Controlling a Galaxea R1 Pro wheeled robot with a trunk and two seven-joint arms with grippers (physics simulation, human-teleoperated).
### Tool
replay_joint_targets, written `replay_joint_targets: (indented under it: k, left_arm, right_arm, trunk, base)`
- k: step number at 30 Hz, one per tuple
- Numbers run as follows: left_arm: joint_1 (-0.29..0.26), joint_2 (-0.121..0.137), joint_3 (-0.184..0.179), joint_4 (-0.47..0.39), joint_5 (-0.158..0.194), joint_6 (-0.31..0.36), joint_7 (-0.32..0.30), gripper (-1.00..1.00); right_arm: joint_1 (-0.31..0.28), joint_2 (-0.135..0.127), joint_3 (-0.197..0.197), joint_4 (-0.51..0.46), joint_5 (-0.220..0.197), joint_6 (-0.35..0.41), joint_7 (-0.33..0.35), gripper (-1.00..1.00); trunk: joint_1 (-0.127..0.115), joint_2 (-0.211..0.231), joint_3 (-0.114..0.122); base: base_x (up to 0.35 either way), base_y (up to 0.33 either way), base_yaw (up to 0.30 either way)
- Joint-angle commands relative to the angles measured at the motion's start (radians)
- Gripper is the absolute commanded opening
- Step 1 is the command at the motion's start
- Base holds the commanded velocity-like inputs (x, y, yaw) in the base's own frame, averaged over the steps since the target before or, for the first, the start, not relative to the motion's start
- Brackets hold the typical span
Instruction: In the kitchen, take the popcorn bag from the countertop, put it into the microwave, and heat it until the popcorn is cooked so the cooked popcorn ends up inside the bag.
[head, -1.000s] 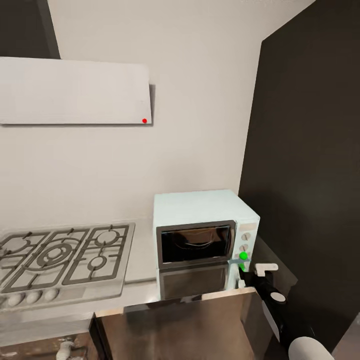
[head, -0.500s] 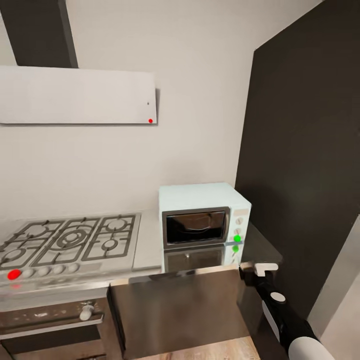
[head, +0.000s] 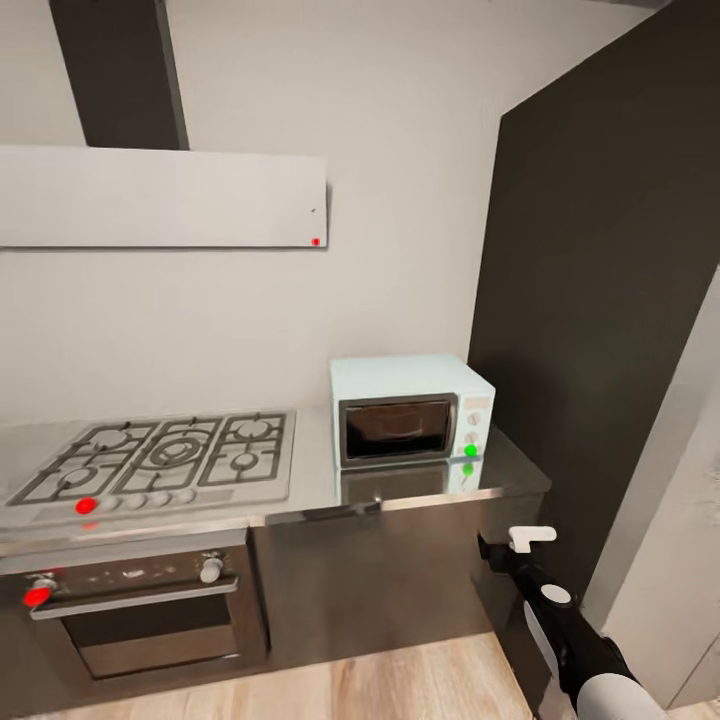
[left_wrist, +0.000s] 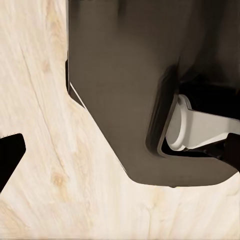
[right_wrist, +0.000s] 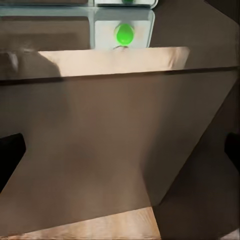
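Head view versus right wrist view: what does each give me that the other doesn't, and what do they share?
Head view alone: the whole microwave with its dark door shut, the gas hob, the oven under it, the hood and the right arm reaching forward below counter height.

Right wrist view alone: a close look at the dark cabinet front just ahead of the gripper.

Both: the green light on the microwave's panel, the steel countertop edge and the wooden floor.
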Motion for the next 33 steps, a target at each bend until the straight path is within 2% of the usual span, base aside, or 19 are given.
replay_joint_targets:
  k: [1,4,5,10,13,18,21,22,26,28,29,33]
  left_arm:
    - [0.0,0.0,0.007,-0.002,0.001,0.007,-0.003,1.0]
    - [0.0,0.0,0.006,-0.002,0.001,0.007,-0.003,1.0]
    - [0.0,-0.005,0.006,-0.007,-0.001,0.005,-0.003,1.0]
    - [0.0,-0.005,0.006,-0.007,-0.001,0.005,-0.003,1.0]
    - [0.0,-0.005,0.006,-0.007,-0.001,0.005,-0.003,1.0]
    - [0.0,-0.005,0.006,-0.007,-0.001,0.005,-0.003,1.0]
    - [0.0,-0.005,0.006,-0.007,-0.001,0.005,-0.003,1.0]
    - [0.0,-0.005,0.006,-0.007,-0.001,0.005,-0.003,1.0]
    - [0.0,-0.005,0.006,-0.007,-0.001,0.005,-0.003,1.0]
    - [0.0,-0.005,0.006,-0.007,-0.001,0.005,-0.003,1.0]
    - [0.0,-0.005,0.006,-0.007,-0.001,0.005,-0.003,1.0]
    - [0.0,-0.005,0.006,-0.007,-0.001,0.005,-0.003,1.0]
  right_arm:
    - [-0.001,0.001,-0.007,0.001,0.01,-0.004,0.007,1.0]
    - [-0.001,0.001,-0.007,0.001,0.01,-0.005,0.007,1.0]
    - [-0.001,0.0,0.001,0.001,0.014,-0.054,0.006,1.0]
    - [-0.001,0.0,0.001,0.012,0.015,-0.054,0.007,1.0]
    - [-0.001,-0.001,0.001,0.215,0.015,-0.061,0.006,1.0]
    - [0.001,-0.007,0.001,0.589,0.017,-0.129,0.003,1.0]
    - [0.017,-0.011,0.003,0.664,0.017,-0.129,-0.009,1.0]
    - [0.04,-0.011,0.004,0.671,0.017,-0.128,-0.026,1.0]
    - [0.275,-0.011,0.005,0.676,0.017,-0.127,-0.06,1.0]
    - [0.366,-0.011,0.005,0.676,0.017,-0.126,-0.062,1.0]
    - [0.397,-0.011,0.005,0.676,0.017,-0.124,-0.062,1.0]
    - [0.457,-0.011,0.005,0.676,0.018,-0.081,-0.066,1.0]
  trunk:
    - [0.0,-0.001,0.0]
    - [0.0,-0.001,0.0]
    - [0.0,-0.001,0.0]
    - [0.0,-0.001,0.0]
    - [0.0,-0.001,0.0]
    - [0.0,-0.001,0.0]
    - [0.0,-0.001,0.0]
    - [0.0,-0.001,0.0]
    - [0.0,-0.001,0.0]
    - [0.0,-0.001,0.0]
    - [0.0,-0.001,0.0]
    - [0.0,-0.001,0.0]
  base:
    - [-0.339,0.077,0.0]
    - [-0.337,0.088,0.0]
    - [0.0,0.0,0.0]
    - [0.0,0.0,0.0]
    - [0.0,0.0,0.0]
    - [0.0,0.0,0.0]
    - [0.0,0.0,0.0]
    - [0.0,0.0,0.0]
    - [0.0,0.0,0.0]
    - [0.0,0.0,0.0]
    - [0.0,0.0,0.0]
    - [0.0,0.0,0.0]
